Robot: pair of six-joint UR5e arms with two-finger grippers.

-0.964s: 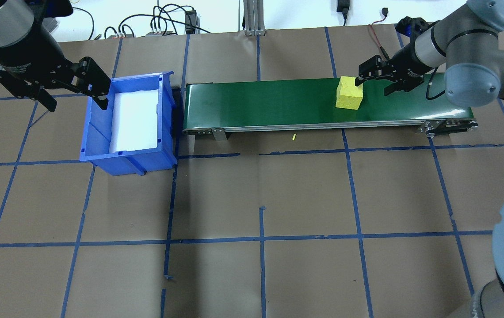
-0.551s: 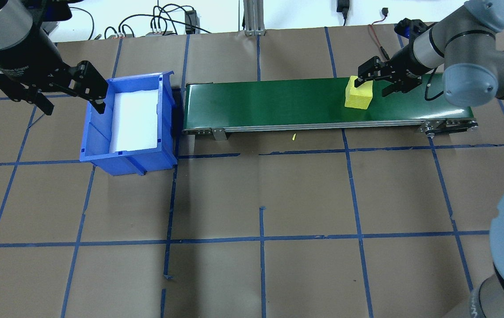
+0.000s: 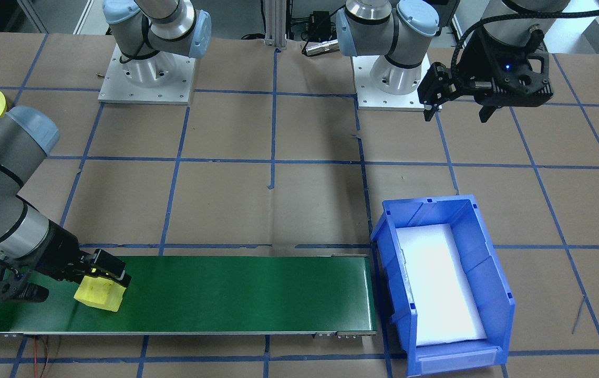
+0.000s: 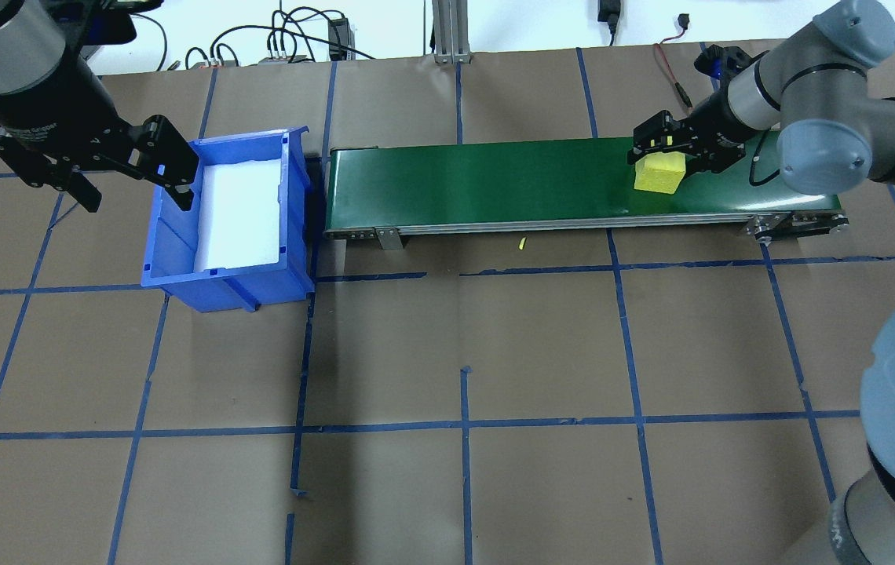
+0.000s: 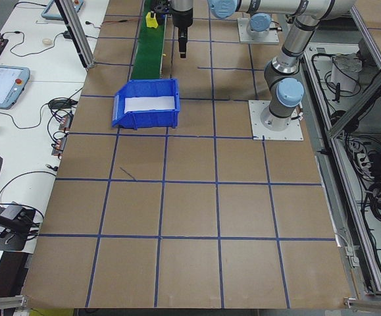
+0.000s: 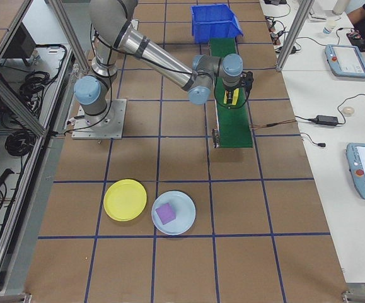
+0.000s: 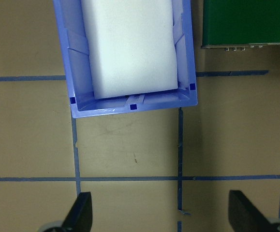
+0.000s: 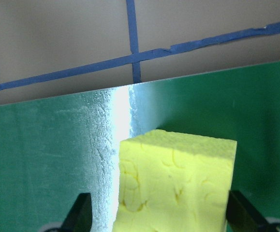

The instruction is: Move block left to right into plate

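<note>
The yellow foam block [image 4: 659, 173] sits on the green conveyor belt [image 4: 487, 180] near its right end. My right gripper [image 4: 671, 155] is open and straddles the block. In the right wrist view the block [image 8: 176, 183] fills most of the gap and lies close against the right finger [image 8: 241, 215]. The yellow plate [image 6: 125, 199] lies on the table far from the belt, seen only in the exterior right and front-facing views. My left gripper [image 4: 133, 191] hangs open and empty beside the blue bin [image 4: 173, 251].
A pale blue plate [image 6: 185, 226] holding a purple block [image 6: 167, 213] lies next to the yellow plate. The blue bin [image 3: 488, 252], lined with white foam, stands at the belt's left end. Cables lie along the table's far edge.
The yellow block has travelled right along the belt. My right gripper has come down around it, still open. The left gripper has barely shifted.
</note>
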